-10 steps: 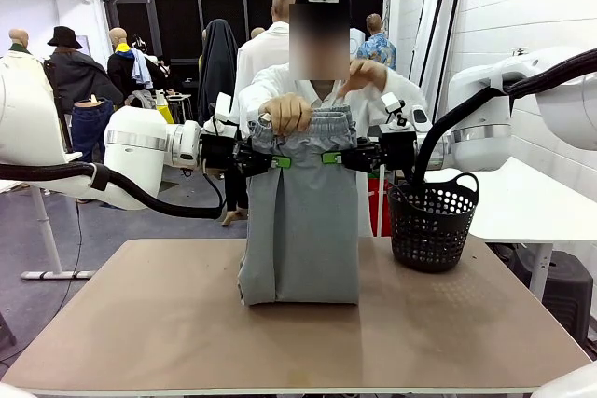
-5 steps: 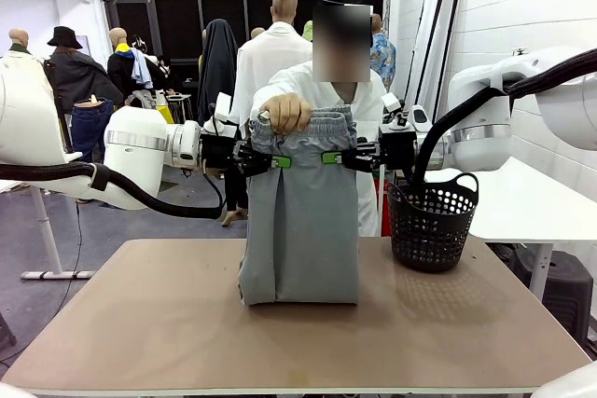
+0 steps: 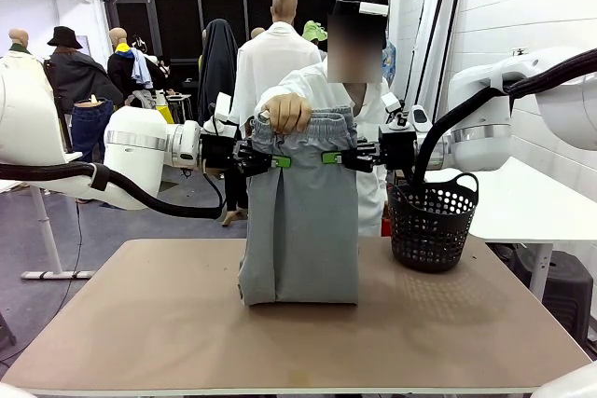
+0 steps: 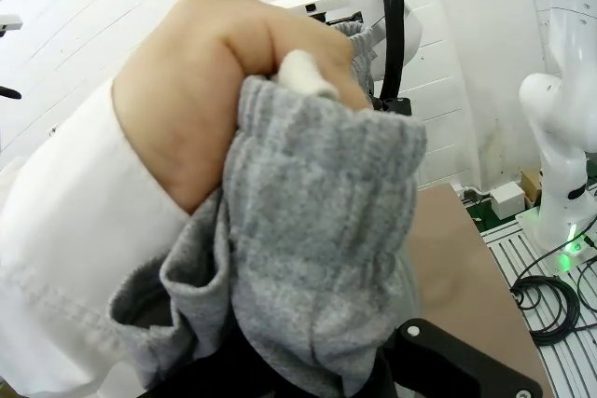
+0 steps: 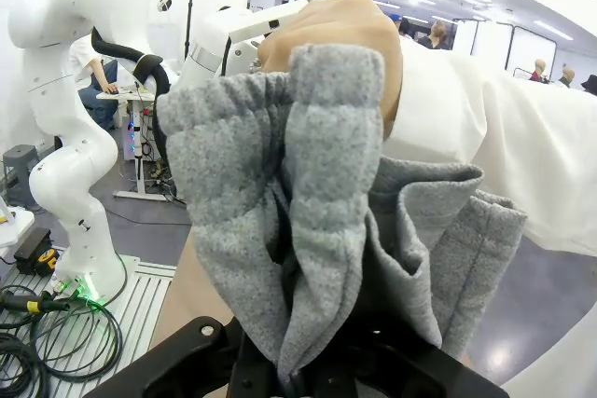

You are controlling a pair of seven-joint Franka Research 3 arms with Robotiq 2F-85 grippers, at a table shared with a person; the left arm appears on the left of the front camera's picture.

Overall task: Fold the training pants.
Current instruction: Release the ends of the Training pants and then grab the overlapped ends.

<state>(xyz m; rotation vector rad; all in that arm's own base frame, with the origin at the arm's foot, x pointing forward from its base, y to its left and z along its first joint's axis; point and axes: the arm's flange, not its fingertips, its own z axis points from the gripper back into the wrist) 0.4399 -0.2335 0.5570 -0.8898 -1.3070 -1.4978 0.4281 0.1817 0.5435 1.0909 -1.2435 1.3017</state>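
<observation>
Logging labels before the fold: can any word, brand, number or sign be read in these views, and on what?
None can be read.
The training pants are plain grey fabric, with no tag or print in view.
The black basket and the table carry no visible marking.

Premises: robotics lab in an open hall. Evidence: white panelled wall (image 3: 504,6), bare grey floor (image 3: 37,258), work table (image 3: 448,323), loose cables (image 5: 20,301) beside a slotted metal base plate (image 5: 140,305), a person standing behind.

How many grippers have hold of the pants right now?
2. The left gripper pinches the training pants at their picture-left edge below the waistband, the right gripper at the opposite edge.
</observation>
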